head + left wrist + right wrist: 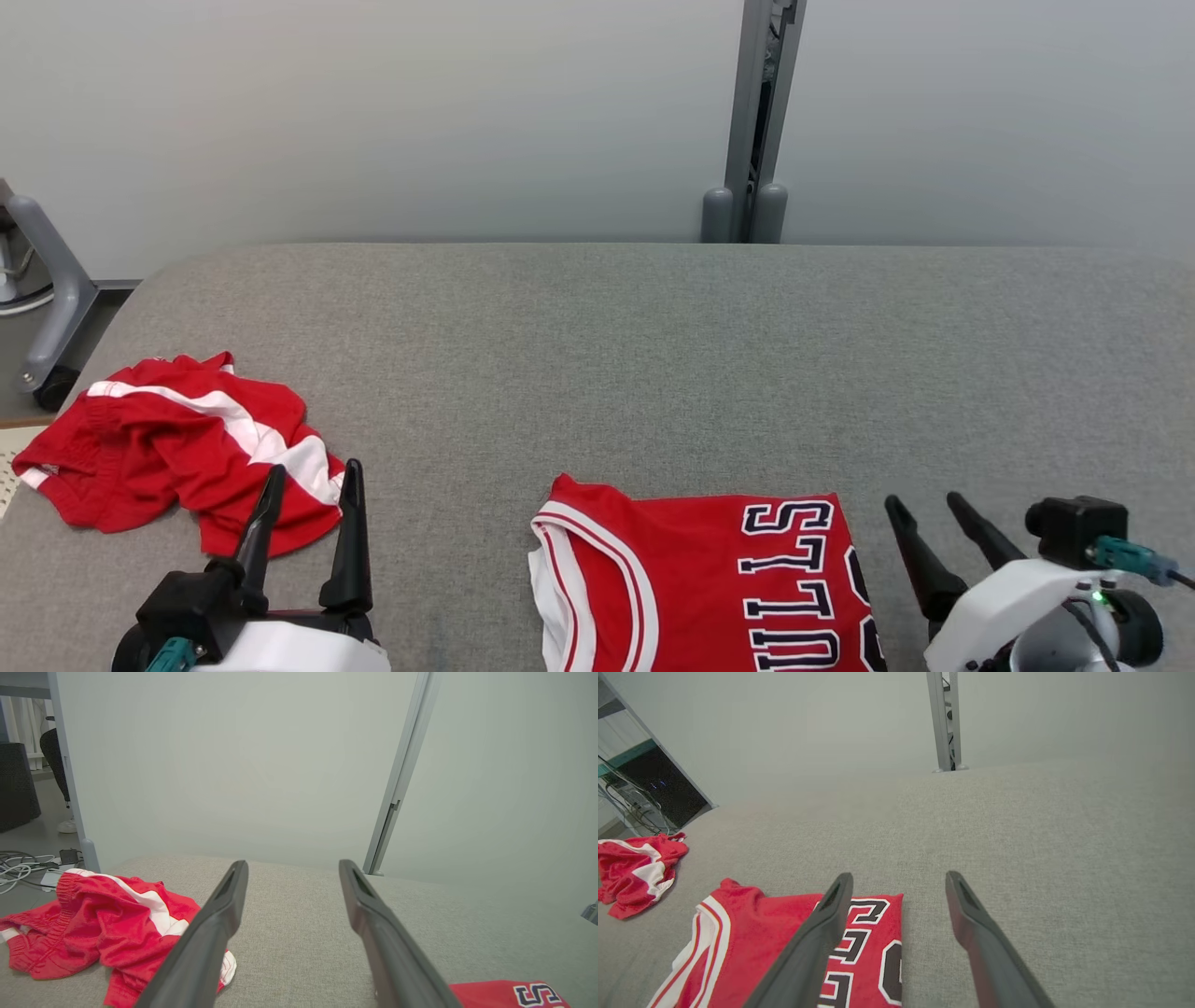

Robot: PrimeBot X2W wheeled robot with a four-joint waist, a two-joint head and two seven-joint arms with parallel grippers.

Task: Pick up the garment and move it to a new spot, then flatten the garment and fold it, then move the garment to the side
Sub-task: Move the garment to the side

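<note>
The red jersey point(691, 579) lay flat at the near edge of the grey fabric tabletop point(653, 355), roughly in the middle, its lower part cut off by the head view's bottom edge. It looked folded into a neat block, with white-and-red trim curving along its left side and dark, white-edged lettering running down its right side. Well apart from it, near the tabletop's left edge, the red shorts point(168, 448) with a white stripe sat crumpled in a loose heap.

The left hand point(314, 469) stood at the near side of the shorts, its two dark fingers spread apart and holding nothing; the fingertips did not touch the cloth. The right hand point(924, 500) was just right of the jersey, fingers likewise spread and empty, the left one crossing the lettering in its wrist view.

Behind the tabletop rose a pale wall with a grey upright post point(756, 121). Cables point(18, 868) lay on the floor beyond the shorts.
</note>
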